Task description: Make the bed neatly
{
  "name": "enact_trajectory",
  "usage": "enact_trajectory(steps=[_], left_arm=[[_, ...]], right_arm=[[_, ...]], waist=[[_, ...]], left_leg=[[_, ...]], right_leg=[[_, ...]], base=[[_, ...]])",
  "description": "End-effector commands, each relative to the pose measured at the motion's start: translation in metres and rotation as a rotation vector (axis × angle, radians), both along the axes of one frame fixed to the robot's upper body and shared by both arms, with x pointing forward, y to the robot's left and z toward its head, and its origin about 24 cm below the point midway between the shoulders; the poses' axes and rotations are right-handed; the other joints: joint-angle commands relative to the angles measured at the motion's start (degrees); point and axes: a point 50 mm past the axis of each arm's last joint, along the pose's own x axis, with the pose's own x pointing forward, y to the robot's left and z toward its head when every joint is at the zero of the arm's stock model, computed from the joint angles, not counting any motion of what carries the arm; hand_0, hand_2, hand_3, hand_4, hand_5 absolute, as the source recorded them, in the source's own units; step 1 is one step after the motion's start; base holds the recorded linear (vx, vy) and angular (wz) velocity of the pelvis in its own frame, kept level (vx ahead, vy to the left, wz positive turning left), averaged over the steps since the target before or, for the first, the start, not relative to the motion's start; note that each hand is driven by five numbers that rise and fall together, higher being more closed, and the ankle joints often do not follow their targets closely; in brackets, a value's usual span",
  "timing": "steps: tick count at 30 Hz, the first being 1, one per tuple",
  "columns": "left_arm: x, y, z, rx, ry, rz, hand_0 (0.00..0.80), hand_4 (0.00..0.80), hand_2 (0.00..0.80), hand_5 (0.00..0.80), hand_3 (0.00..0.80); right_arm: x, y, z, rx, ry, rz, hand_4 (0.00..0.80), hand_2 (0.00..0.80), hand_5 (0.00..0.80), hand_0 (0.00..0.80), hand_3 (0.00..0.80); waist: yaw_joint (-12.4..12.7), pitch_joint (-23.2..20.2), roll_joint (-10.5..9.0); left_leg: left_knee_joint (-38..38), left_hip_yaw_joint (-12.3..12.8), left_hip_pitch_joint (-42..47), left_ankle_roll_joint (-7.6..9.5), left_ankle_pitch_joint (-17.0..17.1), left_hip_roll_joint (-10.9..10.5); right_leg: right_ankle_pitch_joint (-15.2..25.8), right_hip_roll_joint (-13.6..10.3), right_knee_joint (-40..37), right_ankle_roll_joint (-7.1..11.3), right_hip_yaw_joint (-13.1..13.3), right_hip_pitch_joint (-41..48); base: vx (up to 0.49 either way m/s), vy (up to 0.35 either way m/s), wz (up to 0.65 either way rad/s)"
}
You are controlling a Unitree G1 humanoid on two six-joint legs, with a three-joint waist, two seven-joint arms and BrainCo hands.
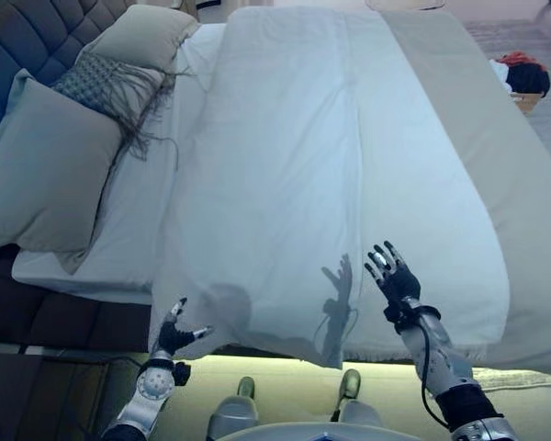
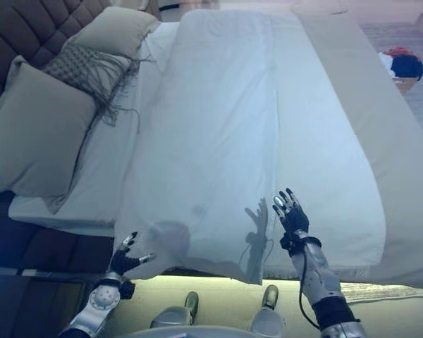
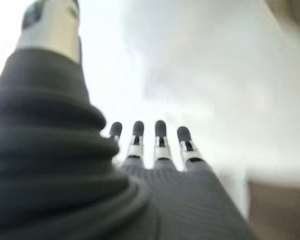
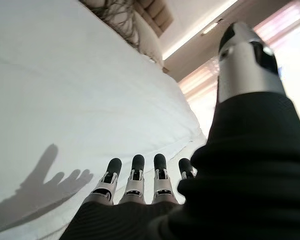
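A white duvet [image 1: 331,175] lies spread over the bed, its near edge hanging over the side in front of me. A beige band [image 1: 496,165] of cover runs along its right side. My left hand [image 1: 175,334] hovers open just below the duvet's near left corner, holding nothing. My right hand [image 1: 394,276] is raised open over the duvet's near edge, fingers straight, casting a shadow on the cloth. In the wrist views the left hand [image 3: 155,150] and the right hand [image 4: 135,185] both show straight fingers with nothing in them.
Two large grey pillows [image 1: 46,165] and a fringed grey cushion [image 1: 106,84] lie at the left by the dark tufted headboard [image 1: 28,37]. A basket with red and dark items [image 1: 525,78] stands on the floor at the far right.
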Motion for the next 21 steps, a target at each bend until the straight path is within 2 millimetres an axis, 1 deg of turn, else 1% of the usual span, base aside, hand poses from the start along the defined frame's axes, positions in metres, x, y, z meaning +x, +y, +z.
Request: enact_trajectory(steps=[1, 3, 7, 10, 13, 17, 21], left_arm=[[0.011, 0.005, 0.018, -0.239, -0.135, 0.045, 0.000, 0.000, 0.000, 0.000, 0.000], [0.010, 0.002, 0.019, -0.277, -0.134, 0.022, 0.000, 0.000, 0.000, 0.000, 0.000], [0.007, -0.002, 0.019, -0.233, -0.105, -0.028, 0.000, 0.000, 0.000, 0.000, 0.000], [0.011, -0.002, 0.022, -0.255, -0.103, -0.028, 0.000, 0.000, 0.000, 0.000, 0.000], [0.015, -0.006, 0.023, -0.261, -0.097, -0.031, 0.000, 0.000, 0.000, 0.000, 0.000], [0.019, -0.003, 0.022, -0.281, -0.081, 0.005, 0.000, 0.000, 0.000, 0.000, 0.000], [0.018, -0.005, 0.020, -0.317, -0.074, 0.023, 0.000, 0.000, 0.000, 0.000, 0.000]], right_arm=[[-0.004, 0.010, 0.003, -0.063, -0.078, 0.014, 0.000, 0.000, 0.000, 0.000, 0.000], [-0.010, 0.010, -0.008, -0.071, -0.033, 0.011, 0.000, 0.000, 0.000, 0.000, 0.000], [-0.023, 0.010, -0.029, -0.091, 0.065, 0.013, 0.000, 0.000, 0.000, 0.000, 0.000], [-0.032, 0.006, -0.044, -0.174, 0.154, 0.008, 0.000, 0.000, 0.000, 0.000, 0.000], [-0.039, 0.003, -0.058, -0.220, 0.229, 0.017, 0.000, 0.000, 0.000, 0.000, 0.000], [-0.044, 0.008, -0.069, -0.156, 0.279, 0.016, 0.000, 0.000, 0.000, 0.000, 0.000], [-0.046, 0.014, -0.074, -0.164, 0.303, 0.044, 0.000, 0.000, 0.000, 0.000, 0.000]], waist=[[2.22, -2.50, -2.17], [2.56, -2.65, -2.83], [2.85, -3.14, -3.74], [2.89, -3.47, -3.64], [3.18, -3.80, -3.32], [3.43, -4.12, -3.04], [3.87, -4.29, -3.13]], left_leg=[[1.61, -0.25, -4.40, 1.07, 4.39, 1.71], [1.69, -0.07, -4.18, 1.09, 4.21, 1.64], [2.18, 0.33, -3.55, 1.54, 3.72, 1.40], [2.78, 0.41, -3.08, 2.07, 3.09, 1.14], [3.39, 0.34, -2.55, 2.60, 2.46, 0.83], [4.03, 0.21, -2.05, 3.00, 1.87, 0.55], [4.01, 0.02, -1.52, 3.21, 1.47, 0.41]], right_leg=[[-2.76, -5.48, 3.46, 5.64, 1.97, 4.15], [-2.52, -5.20, 3.02, 5.57, 1.90, 4.46], [-2.75, -4.86, 3.08, 5.30, 2.26, 5.20], [-3.23, -4.88, 3.58, 5.11, 2.60, 5.59], [-3.52, -4.88, 3.85, 4.92, 2.97, 6.10], [-3.81, -5.01, 4.31, 4.76, 3.47, 6.42], [-3.94, -4.89, 4.08, 4.70, 3.49, 6.95]], base=[[0.009, -0.128, -0.02], [-0.005, -0.112, -0.02], [0.000, -0.080, -0.01], [-0.003, -0.014, 0.00], [0.000, 0.000, 0.00], [0.000, 0.000, 0.00], [0.000, 0.000, 0.00]])
